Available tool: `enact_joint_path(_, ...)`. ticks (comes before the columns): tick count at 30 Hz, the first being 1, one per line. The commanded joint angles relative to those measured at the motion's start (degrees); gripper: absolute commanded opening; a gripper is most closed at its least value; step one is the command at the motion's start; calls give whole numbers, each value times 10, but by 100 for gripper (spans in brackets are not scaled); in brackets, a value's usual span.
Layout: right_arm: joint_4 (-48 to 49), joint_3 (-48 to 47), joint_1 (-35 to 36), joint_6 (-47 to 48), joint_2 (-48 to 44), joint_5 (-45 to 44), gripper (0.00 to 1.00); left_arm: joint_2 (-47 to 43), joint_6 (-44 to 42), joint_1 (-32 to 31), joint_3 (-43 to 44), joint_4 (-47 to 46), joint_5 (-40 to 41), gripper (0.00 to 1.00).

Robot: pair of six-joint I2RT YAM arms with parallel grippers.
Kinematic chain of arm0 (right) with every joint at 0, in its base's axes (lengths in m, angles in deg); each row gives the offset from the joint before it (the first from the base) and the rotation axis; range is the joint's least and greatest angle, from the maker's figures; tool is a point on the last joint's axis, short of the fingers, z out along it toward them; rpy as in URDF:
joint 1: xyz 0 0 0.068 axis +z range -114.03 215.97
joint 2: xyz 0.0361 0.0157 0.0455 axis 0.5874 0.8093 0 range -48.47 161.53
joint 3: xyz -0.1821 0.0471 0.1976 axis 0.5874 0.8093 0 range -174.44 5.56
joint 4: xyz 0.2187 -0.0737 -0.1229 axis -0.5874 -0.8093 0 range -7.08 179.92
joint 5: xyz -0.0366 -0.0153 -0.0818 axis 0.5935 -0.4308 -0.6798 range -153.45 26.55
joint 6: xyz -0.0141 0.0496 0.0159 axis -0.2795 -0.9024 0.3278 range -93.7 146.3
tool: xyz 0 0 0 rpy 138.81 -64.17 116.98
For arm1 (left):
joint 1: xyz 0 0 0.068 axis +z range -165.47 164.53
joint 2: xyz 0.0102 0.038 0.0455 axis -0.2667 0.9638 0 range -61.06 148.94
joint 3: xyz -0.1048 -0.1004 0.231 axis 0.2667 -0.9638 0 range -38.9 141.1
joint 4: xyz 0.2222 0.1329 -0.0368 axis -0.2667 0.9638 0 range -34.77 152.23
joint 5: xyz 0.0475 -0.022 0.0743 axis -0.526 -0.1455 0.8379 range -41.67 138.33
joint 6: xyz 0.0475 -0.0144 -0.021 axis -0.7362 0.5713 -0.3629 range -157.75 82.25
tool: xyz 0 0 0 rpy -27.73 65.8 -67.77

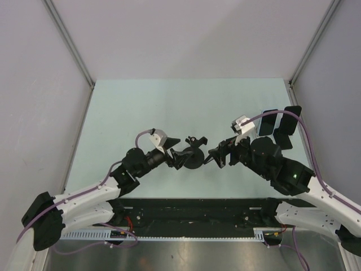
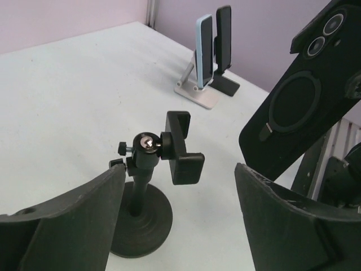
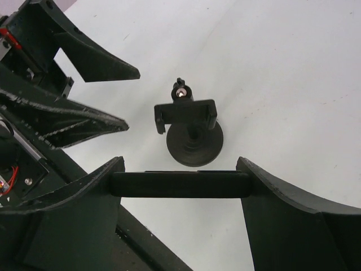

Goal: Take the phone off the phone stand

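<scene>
Phone [image 3: 179,184] in right end effector [image 3: 180,168], off stand [image 3: 194,144]

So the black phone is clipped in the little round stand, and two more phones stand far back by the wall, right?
Not quite. The little round stand is empty. The left wrist view shows the black phone out of it, and the right wrist view shows it gripped in the right hand. Two more phones do stand far back by the wall.

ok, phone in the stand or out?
Out. The clamp on the phone stand is empty, and the phone is gripped between the fingers of the right gripper, off to the stand's side.
</scene>
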Motion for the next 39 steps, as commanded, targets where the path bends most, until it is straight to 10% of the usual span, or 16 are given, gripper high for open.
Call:
enact_joint_path(1,4,-67,2,-35,8,-27,0,-42,-35,-9,25,32,19,87)
enact_joint_path(12,-32,-159,-10,-85,45,-17,0,-59,-272,-147,90,80,88,100)
enact_joint_path(22,2,-169,-15,-116,43,36,0,22,-312,-164,134,59,120,99)
enact_joint_path(39,35,-169,-16,-152,48,66,0,19,-311,-165,100,-29,61,59)
